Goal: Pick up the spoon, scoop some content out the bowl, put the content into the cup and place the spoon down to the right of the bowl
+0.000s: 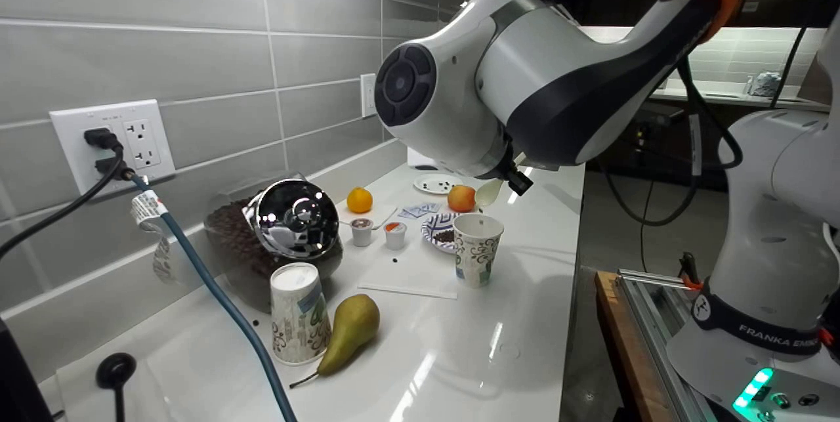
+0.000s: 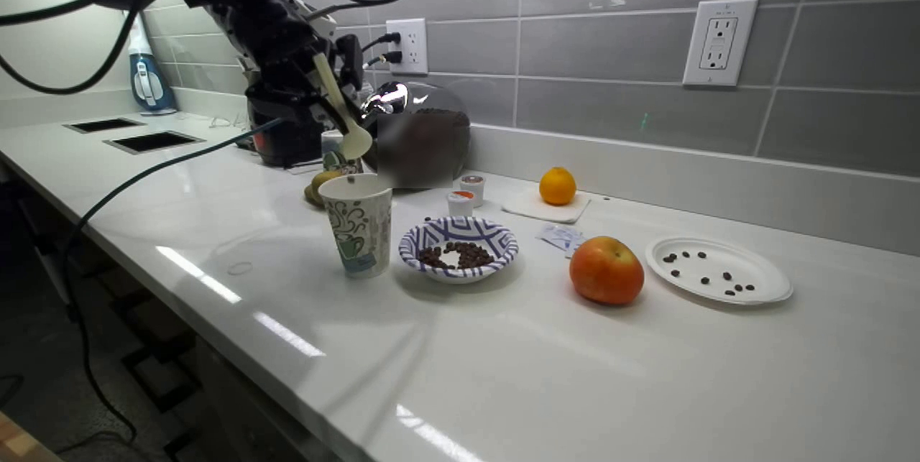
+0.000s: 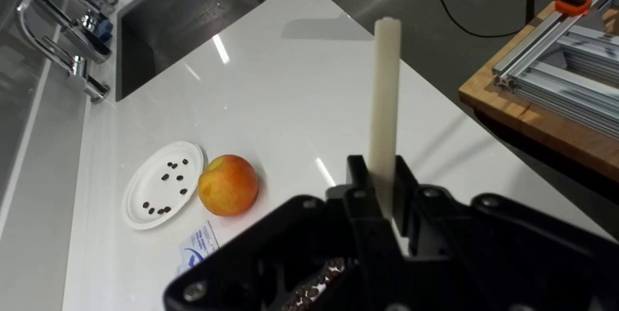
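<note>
The gripper (image 3: 380, 170) was clamped on the spoon (image 3: 385, 103), tipped head-down above the cup (image 2: 361, 228), which was set nearer the front edge of the counter (image 2: 589, 383) than the bowl (image 2: 497, 233). Emptying seemed in hand; laying-down right of the bowl was called for next.

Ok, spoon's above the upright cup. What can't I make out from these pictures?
Bottom of the upright cup: its own wall hides it in both exterior views.
Scoop end of the spoon: behind the fingers in the wrist view.
Patterned bowl: partly behind the upright cup in an exterior view.
Bean jar: part of it is blurred out in an exterior view.
</note>
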